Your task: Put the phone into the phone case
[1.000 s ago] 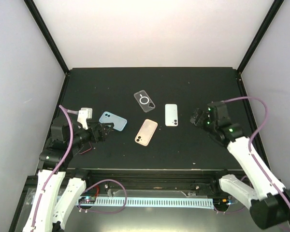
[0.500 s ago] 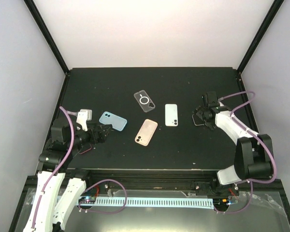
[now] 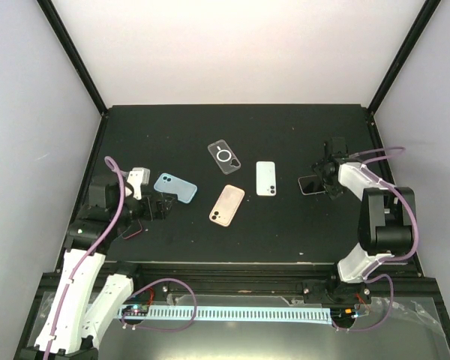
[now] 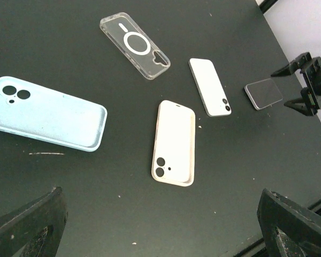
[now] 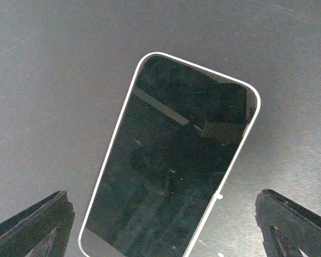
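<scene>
A dark-screened phone (image 5: pixel 171 160) lies face up on the black table, at the right in the top view (image 3: pixel 311 184). My right gripper (image 5: pixel 163 235) is open just above it, one finger on each side, not gripping; in the top view it (image 3: pixel 327 174) sits at the phone's right end. A white phone (image 3: pixel 265 178) lies face down mid-table. A beige case (image 3: pixel 226 205), a clear case (image 3: pixel 224 157) and a light blue case (image 3: pixel 175 187) lie open side up. My left gripper (image 3: pixel 154 206) is open and empty, near the blue case (image 4: pixel 45 114).
The left wrist view also shows the beige case (image 4: pixel 174 142), the clear case (image 4: pixel 135 45), the white phone (image 4: pixel 209 86) and the dark phone (image 4: pixel 263 93). Black frame posts and white walls bound the table (image 3: pixel 285 232) on three sides.
The right arm folded in and its gripper shifted right and back, uncovering the dark phone on the table. The left arm lowered slightly and stayed near the blue case.
</scene>
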Available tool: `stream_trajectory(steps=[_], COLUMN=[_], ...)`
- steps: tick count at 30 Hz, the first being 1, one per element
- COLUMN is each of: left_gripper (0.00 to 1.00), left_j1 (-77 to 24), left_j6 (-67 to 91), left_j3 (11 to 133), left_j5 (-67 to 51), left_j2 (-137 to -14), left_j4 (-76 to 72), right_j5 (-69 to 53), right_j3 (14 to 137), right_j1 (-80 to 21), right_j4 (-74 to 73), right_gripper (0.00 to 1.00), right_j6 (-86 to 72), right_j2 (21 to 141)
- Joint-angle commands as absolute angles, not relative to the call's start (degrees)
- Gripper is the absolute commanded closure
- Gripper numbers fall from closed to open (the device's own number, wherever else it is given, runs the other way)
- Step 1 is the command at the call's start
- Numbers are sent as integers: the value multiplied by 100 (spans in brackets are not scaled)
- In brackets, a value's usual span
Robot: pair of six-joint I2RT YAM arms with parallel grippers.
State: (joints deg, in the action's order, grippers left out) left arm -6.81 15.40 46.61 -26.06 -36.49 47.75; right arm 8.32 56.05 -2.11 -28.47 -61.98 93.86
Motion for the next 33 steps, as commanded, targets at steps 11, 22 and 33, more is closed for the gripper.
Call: stream_trajectory(steps=[11, 22, 33], left_gripper=[1, 1, 1], left_j1=[-672, -674, -673], left_j6=[1411, 1448, 1433], left_j3=[4610, 4578, 4569], left_j5=[-2651, -2497, -2504], left_j2=[-3651, -3554, -3586], left_j4=[4874, 4879, 4861], right_j5=[471, -129, -224], right_j3=[6448, 7508, 7711], right_j1=[26, 26, 20], right_j4=[-3427, -4661, -4905], right_gripper=[4, 3, 2], right_j6=[-7059, -7672, -8031], right_j2=[10007, 10821, 11225])
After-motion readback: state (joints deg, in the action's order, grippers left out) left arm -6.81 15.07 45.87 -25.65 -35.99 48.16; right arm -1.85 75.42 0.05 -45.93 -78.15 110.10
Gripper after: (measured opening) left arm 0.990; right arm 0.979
